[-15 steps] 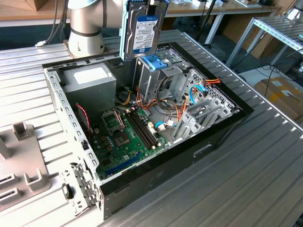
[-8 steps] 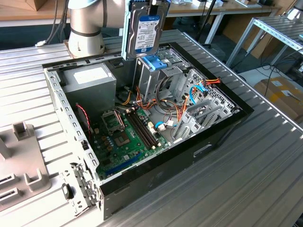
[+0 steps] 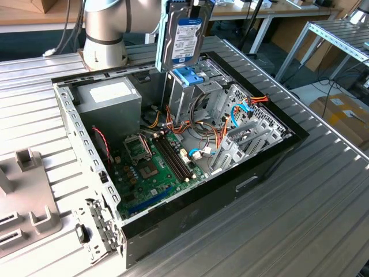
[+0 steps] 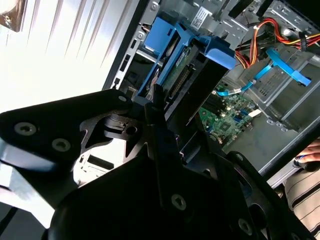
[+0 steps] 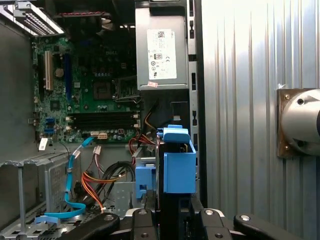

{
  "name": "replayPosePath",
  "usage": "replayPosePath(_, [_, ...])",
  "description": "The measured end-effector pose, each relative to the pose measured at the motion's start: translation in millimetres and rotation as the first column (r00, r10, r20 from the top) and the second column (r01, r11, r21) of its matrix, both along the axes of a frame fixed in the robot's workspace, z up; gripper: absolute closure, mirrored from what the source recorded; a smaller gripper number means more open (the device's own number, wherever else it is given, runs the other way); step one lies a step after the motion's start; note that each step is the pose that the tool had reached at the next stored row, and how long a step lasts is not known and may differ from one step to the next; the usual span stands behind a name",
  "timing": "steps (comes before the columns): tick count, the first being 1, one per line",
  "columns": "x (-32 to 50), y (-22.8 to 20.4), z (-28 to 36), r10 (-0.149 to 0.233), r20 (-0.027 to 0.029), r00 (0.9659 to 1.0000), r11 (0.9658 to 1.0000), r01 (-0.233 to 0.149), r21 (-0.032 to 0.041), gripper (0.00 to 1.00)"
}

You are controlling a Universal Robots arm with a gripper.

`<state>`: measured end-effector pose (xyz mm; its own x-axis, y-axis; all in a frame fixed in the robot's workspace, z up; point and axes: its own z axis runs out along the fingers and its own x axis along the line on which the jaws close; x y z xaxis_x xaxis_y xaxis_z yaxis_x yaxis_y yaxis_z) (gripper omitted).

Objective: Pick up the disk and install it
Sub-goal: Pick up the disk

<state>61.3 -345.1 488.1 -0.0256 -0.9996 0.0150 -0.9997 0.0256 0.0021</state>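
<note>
My gripper is clamping the disk, the jaws closing on it from two sides. I am holding it upright in the air over the open computer case.

In the exterior view the disk is showing me its labelled face, white and blue, with the light-blue frame running down one edge. In the first wrist view I am looking along the disk edge-on, a dark slab with blue plastic wrapping its far end. Its lower edge is hanging just above the metal cage with the blue plastic top. I cannot tell whether the two are touching.

Inside the case I am counting:
- one disk and one cage
- one grey power box with a white sticker, at the end of the case nearest the arm's base
- one green motherboard, lying flat on the case floor
- one pale-blue flat cable in the exterior view, running among orange and red wires

The first wrist view is facing the sticker and the board squarely.

The second wrist view is taking in a person's hand and a striped sleeve beside the case's outer edge.

The exterior view is taking in the ribbed metal table under the case. It is also showing one grey fixture at the exterior view's left, apart from the case.
</note>
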Motion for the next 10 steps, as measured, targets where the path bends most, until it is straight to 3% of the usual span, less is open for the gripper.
replayPosePath(10, [37.0,0.0,0.0,0.000,0.0000,1.0000,1.0000,0.000,0.0000,0.65])
